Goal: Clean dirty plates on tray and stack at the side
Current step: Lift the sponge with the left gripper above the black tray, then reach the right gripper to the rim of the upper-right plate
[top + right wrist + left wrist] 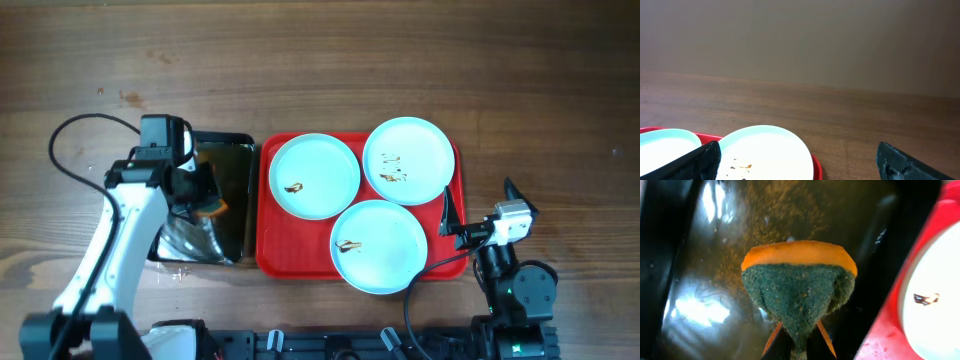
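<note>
Three pale mint-blue plates lie on the red tray (268,255): one at the back left (314,176), one at the back right (409,160), one at the front (381,246). Each has brown food specks. My left gripper (207,203) is over the black pan (232,150), left of the tray, shut on a sponge (799,287) with an orange top and dark green scrub face. My right gripper (450,218) is open and empty at the tray's right edge. In the right wrist view the back right plate (772,152) and tray rim (815,165) show between its fingers.
The black metal pan (700,265) holds wet, shiny residue. Part of the tray (885,340) and the back left plate (935,315) show at the right in the left wrist view. Brown wooden table (320,60) lies all around.
</note>
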You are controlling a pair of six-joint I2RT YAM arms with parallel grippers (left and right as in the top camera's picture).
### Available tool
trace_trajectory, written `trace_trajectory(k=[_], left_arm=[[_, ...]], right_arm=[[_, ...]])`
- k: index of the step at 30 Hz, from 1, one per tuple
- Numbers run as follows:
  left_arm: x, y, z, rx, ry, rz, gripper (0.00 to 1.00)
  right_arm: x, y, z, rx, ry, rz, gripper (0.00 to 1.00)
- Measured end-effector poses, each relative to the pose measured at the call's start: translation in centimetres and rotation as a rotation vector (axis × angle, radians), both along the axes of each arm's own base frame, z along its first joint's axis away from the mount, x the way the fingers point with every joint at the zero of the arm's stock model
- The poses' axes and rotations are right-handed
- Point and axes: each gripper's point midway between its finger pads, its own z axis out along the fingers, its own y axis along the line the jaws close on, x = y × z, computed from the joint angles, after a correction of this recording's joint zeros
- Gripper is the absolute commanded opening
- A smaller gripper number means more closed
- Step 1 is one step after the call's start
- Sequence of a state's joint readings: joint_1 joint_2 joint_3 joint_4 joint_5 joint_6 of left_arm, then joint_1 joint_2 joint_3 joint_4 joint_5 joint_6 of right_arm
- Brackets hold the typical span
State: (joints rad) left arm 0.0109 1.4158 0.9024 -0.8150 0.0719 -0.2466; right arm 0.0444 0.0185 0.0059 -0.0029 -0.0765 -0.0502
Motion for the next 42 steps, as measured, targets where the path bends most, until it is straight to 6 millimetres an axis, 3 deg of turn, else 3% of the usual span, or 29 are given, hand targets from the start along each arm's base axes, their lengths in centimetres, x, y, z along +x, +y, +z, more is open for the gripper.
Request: trace_trajectory(k=[9, 17, 23, 28, 32, 36, 42], left_arm=[[-0.5, 0.2, -6.1, 0.002, 0.191, 0.024, 0.04], [-0.4, 0.1, -6.6, -0.006, 0.198, 0.026, 0.04], [-0.1, 0.1, -4.4, -0.006, 0.133, 0.026, 0.04], [-0.2, 0.1, -0.2, -0.006, 0.012, 0.026, 0.04], [-0.7, 0.1, 2.0, -0.008, -0.044, 0.033, 0.04], [-1.0, 0.1, 2.4, -0.008, -0.046, 0.036, 0.04], [-1.1, 0.1, 2.3, -0.009, -0.044, 0.040, 0.04]], right_arm=[[0.0, 0.0, 0.0, 0.000, 0.000, 0.000, 1.00], [0.0, 0.0, 0.0, 0.000, 0.000, 0.000, 1.00], [0.0, 0.0, 0.0, 0.000, 0.000, 0.000, 1.00], [0.0, 0.0, 0.2, 0.031, -0.006, 0.000, 1.00], [-0.2, 0.1, 3.5, 0.263, -0.111, 0.023, 1.00], [-1.0, 2.0, 5.7, 0.313, -0.153, 0.147, 1.00], [-2.3, 3.9, 4.7, 0.301, 0.059, 0.231, 1.00]])
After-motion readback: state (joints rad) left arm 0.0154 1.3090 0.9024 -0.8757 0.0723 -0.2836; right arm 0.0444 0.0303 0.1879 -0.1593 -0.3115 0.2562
